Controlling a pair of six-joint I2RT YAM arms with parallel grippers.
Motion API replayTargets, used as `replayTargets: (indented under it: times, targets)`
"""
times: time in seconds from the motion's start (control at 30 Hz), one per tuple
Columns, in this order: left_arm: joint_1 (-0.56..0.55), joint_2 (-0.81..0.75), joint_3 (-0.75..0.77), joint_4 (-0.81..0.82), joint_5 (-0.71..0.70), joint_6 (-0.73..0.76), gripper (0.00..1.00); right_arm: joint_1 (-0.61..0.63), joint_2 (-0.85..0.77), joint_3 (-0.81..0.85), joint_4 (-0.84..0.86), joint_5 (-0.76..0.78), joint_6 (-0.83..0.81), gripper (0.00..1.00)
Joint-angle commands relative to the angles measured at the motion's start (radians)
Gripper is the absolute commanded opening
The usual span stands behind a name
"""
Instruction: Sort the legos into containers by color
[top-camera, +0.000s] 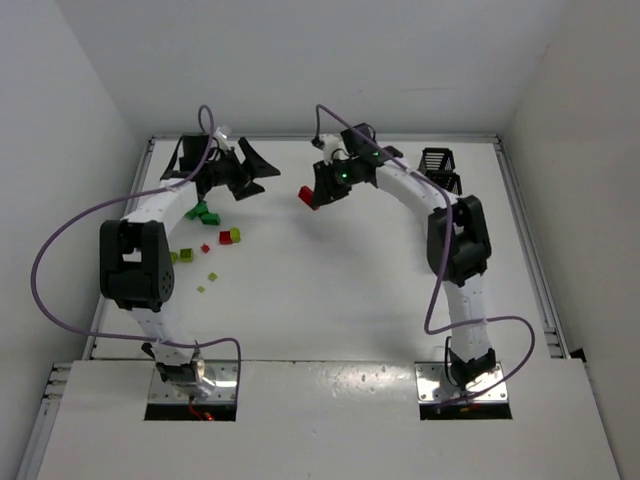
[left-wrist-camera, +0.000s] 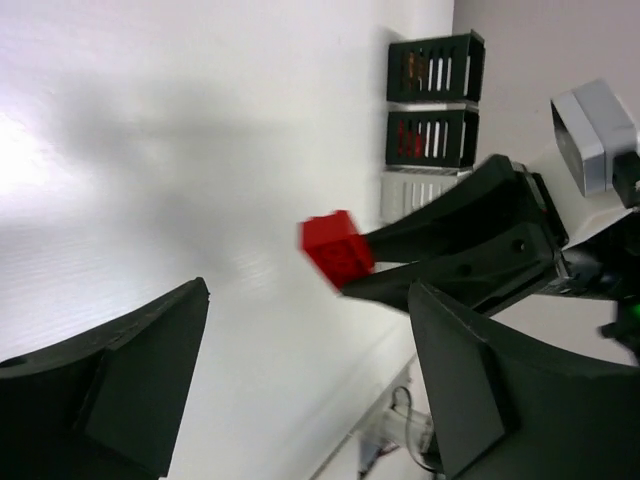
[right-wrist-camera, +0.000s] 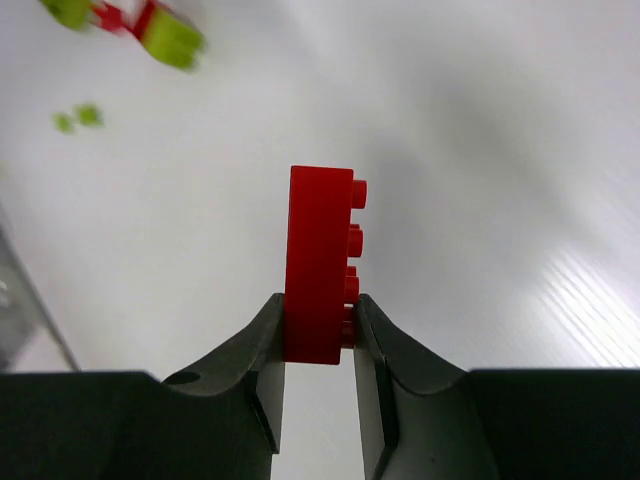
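Here the right gripper (top-camera: 318, 190) is nearly closed, pinching a red lego brick (right-wrist-camera: 318, 260) by one end and holding it above the worktop (top-camera: 330, 290), toward the middle of the far edge. The left gripper (top-camera: 254, 172) gapes wide and empty near the far left corner. Loose green, lime and red legos (top-camera: 203, 212) lie scattered along the left edge. The slatted containers (top-camera: 440, 170) stand by the far right corner.
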Motion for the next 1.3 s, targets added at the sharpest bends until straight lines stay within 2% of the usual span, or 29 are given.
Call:
replayTargets:
  times: [0.0, 0.17, 0.37, 0.5, 0.6, 0.73, 1.07, 1.27]
  targets:
    - [0.046, -0.093, 0.053, -0.025, -0.053, 0.149, 0.89, -0.065, -0.212, -0.016, -0.228, 0.169, -0.345, 0.00]
    - [0.046, -0.048, 0.152, -0.165, -0.010, 0.314, 0.89, -0.116, -0.315, 0.006, -0.491, 0.340, -0.590, 0.00]
    - [0.006, -0.018, 0.210, -0.225, -0.050, 0.409, 0.89, -0.209, -0.348, 0.036, -0.691, 0.571, -0.732, 0.00]
    - [0.006, 0.006, 0.241, -0.236, -0.027, 0.446, 0.90, -0.281, -0.283, 0.128, -0.747, 0.660, -0.752, 0.01]
    - [0.006, 0.025, 0.256, -0.248, -0.027, 0.457, 0.90, -0.341, -0.200, 0.296, -0.788, 0.700, -0.752, 0.02]
    - [0.006, 0.025, 0.278, -0.272, -0.039, 0.477, 0.90, -0.377, -0.104, 0.440, -0.863, 0.737, -0.787, 0.03]
    - [0.006, 0.025, 0.258, -0.282, -0.081, 0.495, 0.93, -0.416, -0.006, 0.474, -0.914, 0.788, -0.870, 0.07]
    - [0.006, 0.015, 0.248, -0.291, -0.115, 0.495, 0.94, -0.426, 0.027, 0.464, -0.850, 0.823, -0.870, 0.10]
